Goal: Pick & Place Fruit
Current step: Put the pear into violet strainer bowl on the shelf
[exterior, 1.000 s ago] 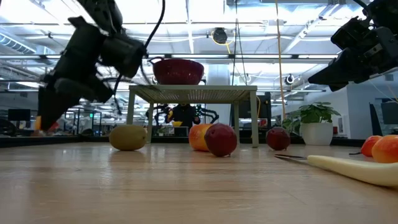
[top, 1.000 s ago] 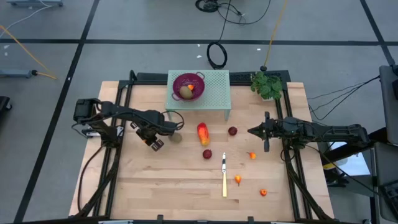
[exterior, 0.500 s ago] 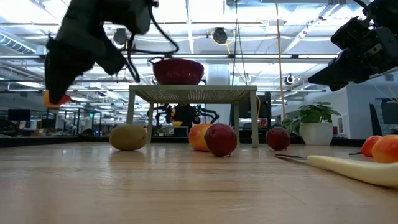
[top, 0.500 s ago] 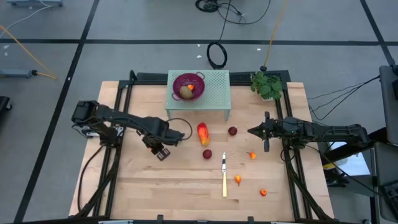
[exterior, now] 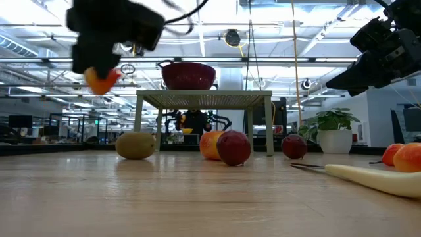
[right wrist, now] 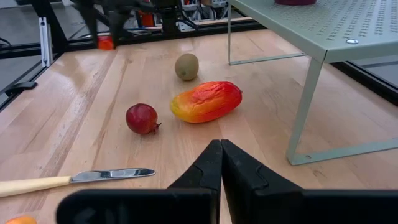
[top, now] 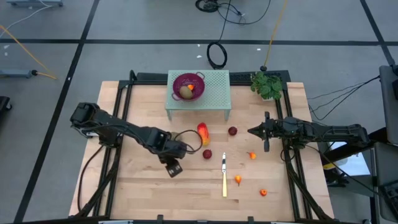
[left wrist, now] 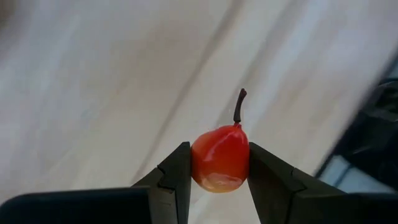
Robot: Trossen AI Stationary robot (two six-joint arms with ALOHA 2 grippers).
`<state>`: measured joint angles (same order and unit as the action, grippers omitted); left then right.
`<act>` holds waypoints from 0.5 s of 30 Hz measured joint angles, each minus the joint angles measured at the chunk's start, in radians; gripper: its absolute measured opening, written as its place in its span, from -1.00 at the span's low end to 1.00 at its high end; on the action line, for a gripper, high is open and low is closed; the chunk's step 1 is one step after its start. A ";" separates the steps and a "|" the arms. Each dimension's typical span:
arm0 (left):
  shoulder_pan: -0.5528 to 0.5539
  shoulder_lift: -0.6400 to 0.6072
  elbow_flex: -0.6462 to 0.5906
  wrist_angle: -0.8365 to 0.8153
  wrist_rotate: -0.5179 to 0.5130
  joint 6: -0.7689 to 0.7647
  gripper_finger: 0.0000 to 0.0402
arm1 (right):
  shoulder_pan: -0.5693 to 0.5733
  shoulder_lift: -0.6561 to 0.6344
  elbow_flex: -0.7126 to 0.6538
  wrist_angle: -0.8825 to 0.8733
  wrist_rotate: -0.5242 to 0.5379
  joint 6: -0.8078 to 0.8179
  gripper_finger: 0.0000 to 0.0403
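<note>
- Left gripper [left wrist: 214, 180]: clamped on small red-orange stemmed fruit [left wrist: 220, 158], held above the table [top: 149, 193], mid-surface, left of centre.
- Right gripper [right wrist: 221, 163]: fingers closed, empty; near right edge.
- Kiwi [right wrist: 186, 66], mango [right wrist: 207, 101], dark red ball [right wrist: 142, 119]: on table centre, by green stand [top: 214, 93].
- Colander [top: 188, 86] w/ fruit: on stand, back edge.

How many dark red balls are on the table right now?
2. One dark red ball lies just off the green stand's right front leg; the other ball lies nearer the table's middle, left of the knife. Another could hide under the stand.
</note>
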<state>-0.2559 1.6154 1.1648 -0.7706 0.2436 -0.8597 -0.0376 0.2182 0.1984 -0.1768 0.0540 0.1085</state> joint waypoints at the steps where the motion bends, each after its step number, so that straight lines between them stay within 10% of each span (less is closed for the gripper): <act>1: -0.003 0.000 0.000 0.048 0.000 -0.003 -0.38 | 0.000 0.000 0.000 0.000 0.000 0.000 -0.98; 15: -0.001 0.000 0.000 0.539 -0.009 0.114 -0.38 | 0.000 0.000 0.000 0.000 -0.003 0.000 -0.98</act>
<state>-0.2573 1.6154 1.1648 -0.2316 0.2348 -0.7460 -0.0376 0.2184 0.1985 -0.1772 0.0509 0.1085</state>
